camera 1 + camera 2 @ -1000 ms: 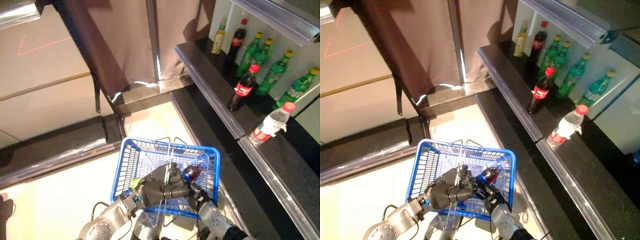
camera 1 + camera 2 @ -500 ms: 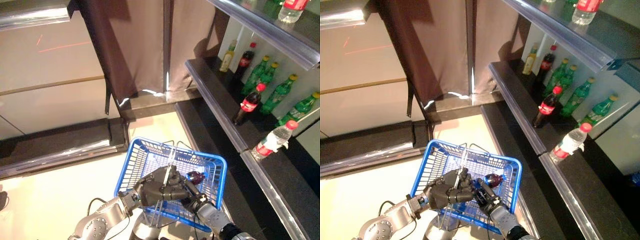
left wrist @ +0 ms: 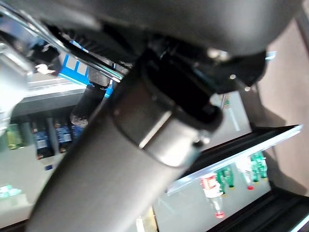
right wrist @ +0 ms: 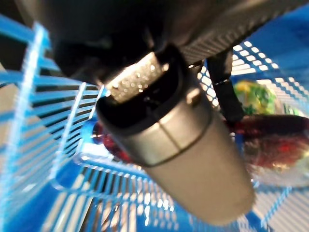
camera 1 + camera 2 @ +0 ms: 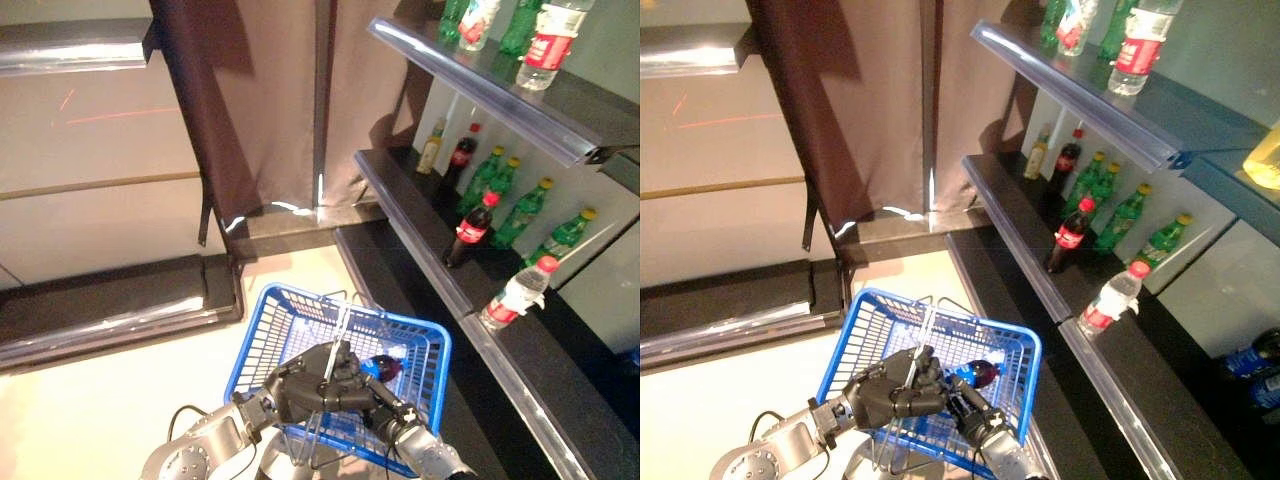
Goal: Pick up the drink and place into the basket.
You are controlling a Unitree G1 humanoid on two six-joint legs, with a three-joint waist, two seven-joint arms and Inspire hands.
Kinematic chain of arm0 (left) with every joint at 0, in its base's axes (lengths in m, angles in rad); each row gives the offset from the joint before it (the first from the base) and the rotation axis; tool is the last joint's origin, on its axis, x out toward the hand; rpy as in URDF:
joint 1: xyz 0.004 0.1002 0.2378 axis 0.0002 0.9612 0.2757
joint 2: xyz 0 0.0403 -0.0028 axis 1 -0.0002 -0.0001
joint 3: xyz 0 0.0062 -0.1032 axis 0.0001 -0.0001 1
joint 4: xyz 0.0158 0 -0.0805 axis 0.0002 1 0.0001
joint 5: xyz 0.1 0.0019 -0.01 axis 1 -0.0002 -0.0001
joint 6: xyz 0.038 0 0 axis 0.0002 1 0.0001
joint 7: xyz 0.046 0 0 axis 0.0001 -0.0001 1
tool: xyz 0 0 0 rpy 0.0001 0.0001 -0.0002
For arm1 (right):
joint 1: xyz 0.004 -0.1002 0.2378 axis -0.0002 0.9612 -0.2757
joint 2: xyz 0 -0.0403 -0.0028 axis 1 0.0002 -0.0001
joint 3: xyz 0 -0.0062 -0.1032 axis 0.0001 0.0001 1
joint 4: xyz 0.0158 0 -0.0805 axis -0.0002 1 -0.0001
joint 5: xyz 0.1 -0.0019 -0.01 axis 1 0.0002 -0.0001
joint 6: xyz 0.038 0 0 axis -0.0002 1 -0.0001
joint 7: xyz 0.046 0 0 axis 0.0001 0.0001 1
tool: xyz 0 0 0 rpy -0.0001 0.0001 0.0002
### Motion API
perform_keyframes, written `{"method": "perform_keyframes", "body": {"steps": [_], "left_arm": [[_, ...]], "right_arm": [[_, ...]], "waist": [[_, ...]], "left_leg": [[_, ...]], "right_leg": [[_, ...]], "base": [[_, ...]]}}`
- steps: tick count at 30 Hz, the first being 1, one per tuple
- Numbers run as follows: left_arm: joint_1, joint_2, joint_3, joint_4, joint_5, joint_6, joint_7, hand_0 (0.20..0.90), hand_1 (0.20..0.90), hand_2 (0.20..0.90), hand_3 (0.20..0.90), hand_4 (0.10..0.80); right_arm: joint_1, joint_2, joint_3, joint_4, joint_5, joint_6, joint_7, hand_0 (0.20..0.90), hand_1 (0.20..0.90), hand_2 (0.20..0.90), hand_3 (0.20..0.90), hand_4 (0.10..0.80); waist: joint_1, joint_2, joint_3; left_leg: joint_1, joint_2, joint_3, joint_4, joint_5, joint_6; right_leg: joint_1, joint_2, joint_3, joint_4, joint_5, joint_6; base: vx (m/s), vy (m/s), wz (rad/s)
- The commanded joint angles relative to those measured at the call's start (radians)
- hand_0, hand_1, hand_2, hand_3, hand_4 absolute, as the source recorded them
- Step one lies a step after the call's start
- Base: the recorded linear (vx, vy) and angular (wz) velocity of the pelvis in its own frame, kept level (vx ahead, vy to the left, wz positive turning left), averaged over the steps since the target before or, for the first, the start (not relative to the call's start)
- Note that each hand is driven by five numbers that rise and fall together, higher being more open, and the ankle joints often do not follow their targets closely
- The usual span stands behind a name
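My left hand (image 5: 305, 385) is shut on the thin wire handles of the blue basket (image 5: 262, 322), which hangs raised in front of me. My right hand (image 5: 397, 416) reaches down inside the basket from the near right. It is opening to let go of a dark drink (image 5: 383, 368) with a blue label, lying low in the basket. In the right wrist view the drink (image 4: 277, 145) runs behind the thumb (image 4: 174, 145). A yellow-green thing (image 4: 253, 96) lies in the basket behind it.
Dark shelves run along the right. The lower shelf holds a cola bottle (image 5: 468, 230), green bottles (image 5: 520, 208) and a clear bottle with a red cap (image 5: 516, 295). An upper shelf (image 5: 470, 75) carries more bottles. A dark curtain (image 5: 250, 110) hangs ahead.
The camera has tilted up, so the upper shelf has come into view. The right hand has opened and turned, and the drink has shifted in the basket.
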Motion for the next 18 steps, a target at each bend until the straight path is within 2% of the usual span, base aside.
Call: {"method": "perform_keyframes", "body": {"steps": [1, 5, 7, 11, 18], "left_arm": [[0.070, -0.108, 0.041, -0.384, -0.146, -0.112, -0.222, 0.300, 0.300, 0.300, 0.200, 0.100], [0.102, -0.098, 0.085, -0.378, -0.141, -0.125, -0.239, 0.300, 0.300, 0.300, 0.200, 0.100], [0.144, -0.082, 0.119, -0.364, -0.124, -0.172, -0.250, 0.300, 0.300, 0.300, 0.200, 0.100], [0.193, -0.062, 0.156, -0.340, -0.134, -0.216, -0.278, 0.300, 0.300, 0.300, 0.200, 0.100], [0.270, -0.053, 0.166, -0.300, -0.127, -0.293, -0.292, 0.300, 0.300, 0.300, 0.200, 0.100]], "right_arm": [[0.043, 0.007, 0.013, -0.113, -0.073, -0.059, 0.023, 0.900, 0.900, 0.900, 0.900, 0.800], [0.125, -0.011, 0.018, -0.250, -0.120, -0.058, 0.057, 0.900, 0.900, 0.900, 0.900, 0.800], [0.213, -0.067, 0.034, -0.391, -0.183, -0.035, 0.134, 0.900, 0.900, 0.900, 0.900, 0.800], [0.310, -0.144, 0.021, -0.531, -0.209, -0.020, 0.229, 0.900, 0.900, 0.900, 0.900, 0.800], [0.409, -0.240, -0.028, -0.739, -0.232, 0.024, 0.359, 0.900, 0.900, 0.900, 0.900, 0.800]], "waist": [[0.003, 0.022, -0.106], [-0.018, 0.011, -0.096], [-0.038, -0.001, -0.093], [-0.059, -0.014, -0.091], [-0.094, -0.028, -0.091]], "left_leg": [[-0.084, -0.011, 0.078, 0.099, 0.030, 0.031], [-0.088, -0.002, 0.089, 0.095, 0.032, 0.032], [-0.087, 0.005, 0.103, 0.090, 0.033, 0.033], [-0.084, 0.014, 0.119, 0.085, 0.037, 0.032], [-0.070, 0.023, 0.139, 0.079, 0.041, 0.029]], "right_leg": [[0.048, 0.075, -0.039, -0.145, 0.170, -0.005], [0.035, 0.075, -0.038, -0.142, 0.173, 0.000], [0.028, 0.078, -0.031, -0.147, 0.173, 0.003], [0.021, 0.082, -0.021, -0.153, 0.176, 0.007], [0.018, 0.090, -0.002, -0.161, 0.179, 0.007]], "base": [[-0.019, -0.011, -0.06], [-0.031, -0.036, -0.05], [-0.055, -0.068, -0.07], [-0.026, -0.050, -0.20], [-0.010, -0.031, -0.11]]}}
